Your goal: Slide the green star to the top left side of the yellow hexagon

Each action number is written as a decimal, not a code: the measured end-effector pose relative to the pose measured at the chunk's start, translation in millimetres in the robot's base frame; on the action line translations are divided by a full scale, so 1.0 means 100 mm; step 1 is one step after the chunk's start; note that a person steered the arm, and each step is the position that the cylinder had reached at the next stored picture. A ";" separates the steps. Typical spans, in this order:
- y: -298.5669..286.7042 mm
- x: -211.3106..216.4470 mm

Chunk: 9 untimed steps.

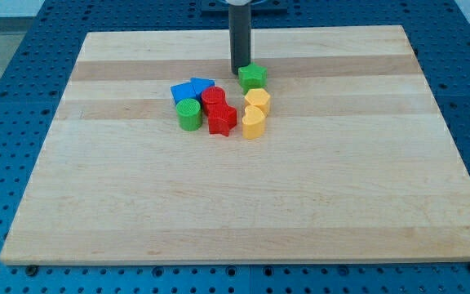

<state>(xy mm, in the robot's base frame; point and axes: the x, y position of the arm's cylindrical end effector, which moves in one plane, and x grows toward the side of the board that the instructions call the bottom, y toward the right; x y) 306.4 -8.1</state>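
- My tip (241,69), a plain rod end effector holding nothing, is touching the green star-shaped block (253,77).
- Star is sitting just above the yellow hexagonal block (257,100) on the wooden bench (382,180).
- Risk: an off-centre push is likely spinning the star into the hexagon.

Dark rod upright, descending from the view's top, my tip (241,69) on the surface

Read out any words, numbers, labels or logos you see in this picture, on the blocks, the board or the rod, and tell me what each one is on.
No readable text anywhere in the camera view.
The wooden board shows only grain.
The green star, yellow hexagon, yellow heart, two red blocks, two blue blocks and green cylinder are plain.
The rod, my tip just left of the green star, carries no marking.
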 end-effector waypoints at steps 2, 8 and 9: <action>0.32 -0.30; 0.35 0.08; 0.25 0.09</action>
